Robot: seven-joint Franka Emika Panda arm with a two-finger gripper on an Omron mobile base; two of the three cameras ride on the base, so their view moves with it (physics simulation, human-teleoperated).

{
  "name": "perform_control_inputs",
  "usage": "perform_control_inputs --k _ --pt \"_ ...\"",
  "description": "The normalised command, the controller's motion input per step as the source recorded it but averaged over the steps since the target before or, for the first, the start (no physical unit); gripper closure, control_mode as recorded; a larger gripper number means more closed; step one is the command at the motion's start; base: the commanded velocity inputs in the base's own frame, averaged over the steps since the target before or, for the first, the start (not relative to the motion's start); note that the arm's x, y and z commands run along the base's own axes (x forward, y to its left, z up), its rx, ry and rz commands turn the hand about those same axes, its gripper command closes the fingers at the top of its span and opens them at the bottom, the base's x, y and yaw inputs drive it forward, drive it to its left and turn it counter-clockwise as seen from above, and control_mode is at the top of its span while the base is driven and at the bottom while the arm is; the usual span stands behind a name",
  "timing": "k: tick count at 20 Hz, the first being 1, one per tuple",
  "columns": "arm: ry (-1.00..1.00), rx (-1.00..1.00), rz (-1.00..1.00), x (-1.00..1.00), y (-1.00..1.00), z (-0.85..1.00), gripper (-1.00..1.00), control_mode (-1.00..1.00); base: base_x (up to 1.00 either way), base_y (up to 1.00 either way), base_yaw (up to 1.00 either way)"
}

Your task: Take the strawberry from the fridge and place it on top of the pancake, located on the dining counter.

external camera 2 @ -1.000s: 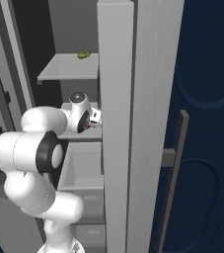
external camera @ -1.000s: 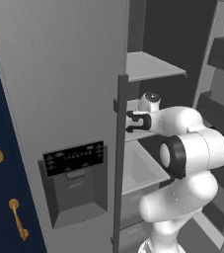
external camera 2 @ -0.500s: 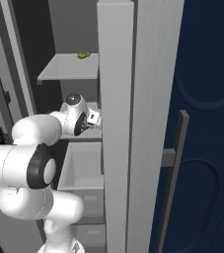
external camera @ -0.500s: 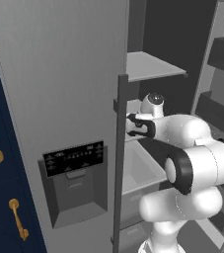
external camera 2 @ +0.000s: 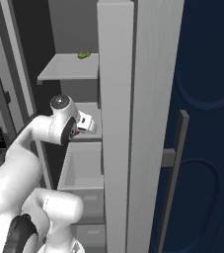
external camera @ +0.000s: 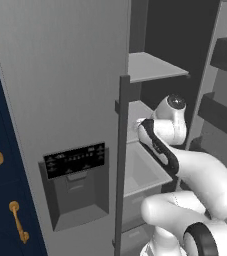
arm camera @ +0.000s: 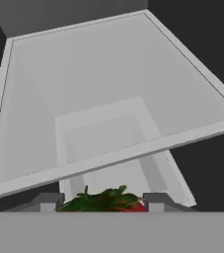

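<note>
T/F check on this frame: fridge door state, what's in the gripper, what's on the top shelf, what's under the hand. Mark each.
1. The fridge compartment is open. True.
2. The gripper has nothing between its fingers. False: the strawberry, red with green leaves, sits between them.
3. A small green fruit lies on the upper shelf. True.
4. The hand looks down into a drawer full of food. False: the light grey bin below holds nothing visible.

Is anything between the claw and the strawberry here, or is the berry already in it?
Nothing visible stands between them. In the hand view the strawberry sits right between the claw's two fingertips, above the fridge's open drawer. Whether the fingertips are pressing on it cannot be told.
</note>
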Motion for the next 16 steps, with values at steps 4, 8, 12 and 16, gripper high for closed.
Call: perform_control_inputs --k 4,8,12,16 --pt "0.04 0.00 0.06 -1.00 0.00 0.80 1.00 -1.00 0.00 0.00 0.00" --pt "0.04 -0.03 0.03 -1.00 0.00 0.59 1.00 -1.00 0.00 0.00 0.00" --pt "0.02 -0.05 0.00 -1.00 0.00 0.46 1.00 -1.00 0.00 0.00 0.00" --pt "0.06 -0.06 0.00 -1.00 0.00 0.58 1.00 -1.00 0.00 0.00 0.00"
